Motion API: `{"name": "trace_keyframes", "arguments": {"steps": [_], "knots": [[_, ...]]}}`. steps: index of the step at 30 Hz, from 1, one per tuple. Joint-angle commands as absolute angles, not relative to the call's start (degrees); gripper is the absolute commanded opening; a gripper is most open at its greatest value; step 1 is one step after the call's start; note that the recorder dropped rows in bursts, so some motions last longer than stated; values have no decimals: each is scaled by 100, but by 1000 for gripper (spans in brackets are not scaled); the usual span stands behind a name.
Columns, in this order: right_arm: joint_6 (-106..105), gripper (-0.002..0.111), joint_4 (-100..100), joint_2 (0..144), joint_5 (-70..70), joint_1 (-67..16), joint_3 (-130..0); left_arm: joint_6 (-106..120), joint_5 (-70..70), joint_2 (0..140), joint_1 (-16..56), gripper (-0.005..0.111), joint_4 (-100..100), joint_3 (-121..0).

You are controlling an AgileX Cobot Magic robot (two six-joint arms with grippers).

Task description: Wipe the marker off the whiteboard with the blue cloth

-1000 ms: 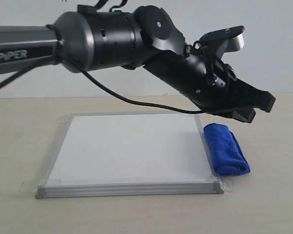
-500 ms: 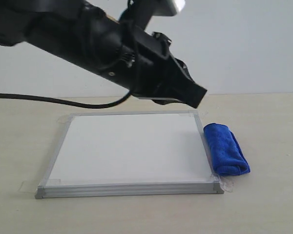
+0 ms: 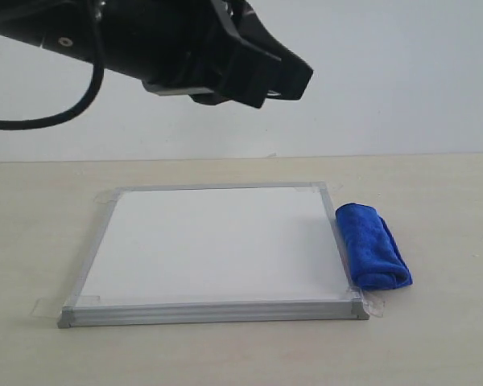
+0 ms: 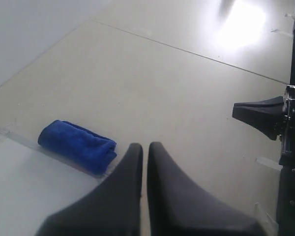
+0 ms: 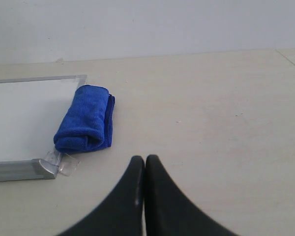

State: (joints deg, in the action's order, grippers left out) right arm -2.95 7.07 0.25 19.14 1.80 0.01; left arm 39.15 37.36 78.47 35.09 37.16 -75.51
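The left gripper [image 4: 144,145] and right gripper [image 5: 144,158] are clenched, empty. The blue cloth [image 3: 374,245] lies against the whiteboard [image 3: 209,241], right edge.

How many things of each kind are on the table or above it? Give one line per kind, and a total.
whiteboard: 1
blue cloth: 1
grippers: 2, the left gripper and the right gripper
Total: 4
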Motion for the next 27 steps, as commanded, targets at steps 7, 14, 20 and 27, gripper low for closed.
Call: {"name": "trace_keyframes", "arguments": {"steps": [7,14,20,27], "knots": [[-294,0,693,0,1891,209,0,2783,3995,7132,2976,4,2401,-7507],[-294,0,693,0,1891,209,0,957,3790,5706,2274,4,857,-6871],[-294,0,693,0,1891,209,0,1005,2692,3628,1388,4,832,-4830],[-294,0,693,0,1891,209,0,886,524,453,493,4,1113,-1688]]}}
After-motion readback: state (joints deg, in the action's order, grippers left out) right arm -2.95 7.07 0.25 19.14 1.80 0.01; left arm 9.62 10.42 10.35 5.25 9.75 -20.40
